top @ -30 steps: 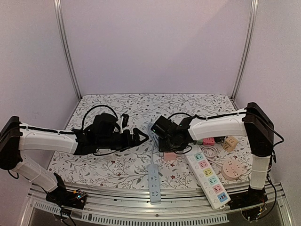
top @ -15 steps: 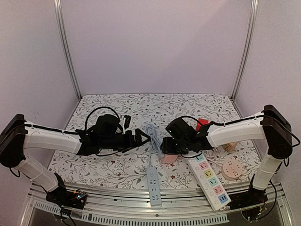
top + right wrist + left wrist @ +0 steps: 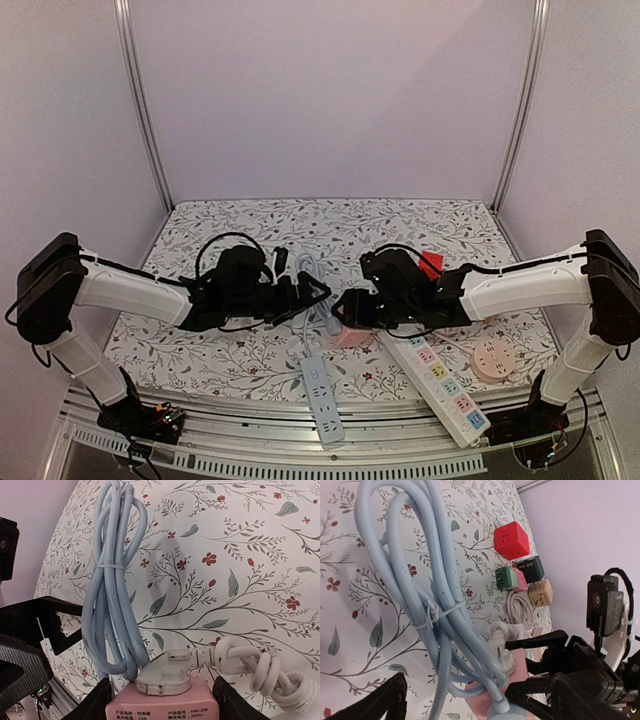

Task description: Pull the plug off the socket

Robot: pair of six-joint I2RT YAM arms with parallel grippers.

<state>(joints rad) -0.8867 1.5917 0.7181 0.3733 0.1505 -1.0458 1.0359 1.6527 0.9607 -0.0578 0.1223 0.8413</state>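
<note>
My right gripper (image 3: 162,702) is shut on a pink socket block (image 3: 162,707), one finger on each side. A white plug (image 3: 165,672) sits in the block's top face, and its coiled white cord (image 3: 260,675) runs off to the right. In the top view the right gripper (image 3: 347,310) and the pink block (image 3: 352,337) are near the table's middle. My left gripper (image 3: 315,292) faces them, open. In the left wrist view its spread jaws straddle a bundled light-blue cable (image 3: 440,605), with the white plug (image 3: 507,652) and the pink block (image 3: 519,667) just beyond.
The light-blue power strip (image 3: 322,385) lies at the near edge, its cable (image 3: 310,270) between the grippers. A long white strip with coloured outlets (image 3: 440,378) and a round socket (image 3: 492,358) lie to the right. Red (image 3: 510,540), green (image 3: 506,578), dark (image 3: 532,569) and tan (image 3: 540,592) cube sockets sit behind.
The right gripper has lifted the pink block a little. The left gripper has moved right to meet it. The blue strip has shifted and tilted.
</note>
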